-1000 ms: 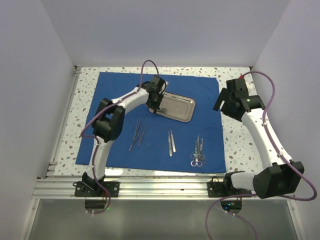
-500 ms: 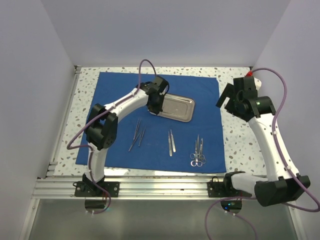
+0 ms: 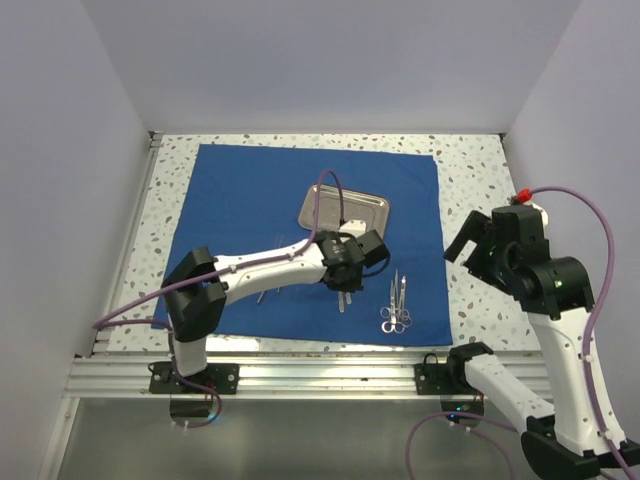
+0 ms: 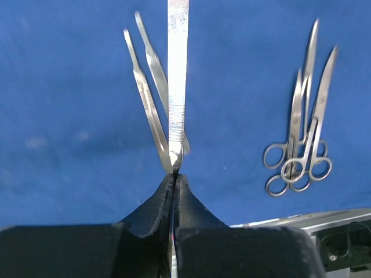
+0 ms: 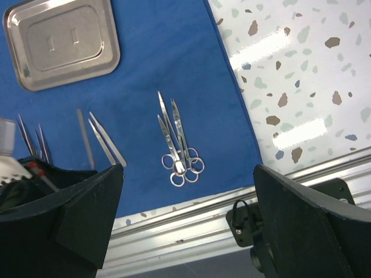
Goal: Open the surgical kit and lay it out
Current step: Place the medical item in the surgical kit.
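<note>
The drape [image 3: 240,200] lies spread flat on the table [image 3: 465,170], covering most of its middle. The tray [image 5: 61,40] sits on the far central part of the drape, apart from all instruments. The left arm reaches across the drape from the near left, placing the left gripper [image 4: 174,176] near the centre, on the near side of the tray. Its jaws are fully closed on the near end of a flat instrument [image 4: 177,69], a straight steel strip that runs away from the fingertips in line with the gripper. Whether the far end of the flat instrument rests on the drape or is raised cannot be determined. Two slim instruments [image 4: 153,61] lie on the drape beside the flat instrument, angled so that their near ends converge toward the fingertips; contact between them and the flat instrument cannot be confirmed. The forceps [image 3: 395,303], ring-handled, lie in a tight overlapping cluster on the drape to the right of the left gripper, rings toward the near edge, tips toward the far side, clear of the gripper. The right gripper [image 5: 188,174] hangs above the table to the right of the drape's right edge, well apart from the tray. Its jaws stand wide apart and hold nothing; both fingers are clear of every object.
</note>
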`<state>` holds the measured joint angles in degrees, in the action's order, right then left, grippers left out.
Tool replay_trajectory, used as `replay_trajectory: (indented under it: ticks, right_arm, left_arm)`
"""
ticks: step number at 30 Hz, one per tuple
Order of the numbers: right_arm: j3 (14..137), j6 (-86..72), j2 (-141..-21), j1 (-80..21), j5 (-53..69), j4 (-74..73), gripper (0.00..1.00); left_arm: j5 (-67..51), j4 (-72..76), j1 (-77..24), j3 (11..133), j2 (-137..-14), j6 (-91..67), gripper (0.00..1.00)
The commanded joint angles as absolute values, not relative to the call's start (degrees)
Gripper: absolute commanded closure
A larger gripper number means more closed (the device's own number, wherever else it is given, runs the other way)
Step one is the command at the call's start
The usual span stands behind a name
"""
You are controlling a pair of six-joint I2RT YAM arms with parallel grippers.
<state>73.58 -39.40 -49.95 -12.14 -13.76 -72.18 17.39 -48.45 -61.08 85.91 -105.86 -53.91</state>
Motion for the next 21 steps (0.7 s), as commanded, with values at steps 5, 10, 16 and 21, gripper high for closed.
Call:
replay_trajectory:
  ticks: [5,10,16,21]
  right_arm:
    - [79.71,-37.36,-48.52,-14.06,-13.09,-80.33,0.01]
    - [80.86,-35.51,-48.08,-15.64,-15.03,-81.74,0.02]
    - [81.21,-33.93,-47.46,-16.43,-16.43,-80.25,0.02]
    - [82.97,-33.49,-47.72,-17.84,-20.82,-75.34,0.01]
  left_arm:
    - [24.61,-49.4,-66.62,84.29,-109.15,-70.92,1.0]
    - [23.47,-48.34,-66.97,84.55,-112.76,-71.54,0.72]
    - [24.69,-51.58,-66.8,88.22,-110.75,-70.06,0.29]
    - [27.33,-55.28,-64.78,94.48,-103.2,-60.75,0.19]
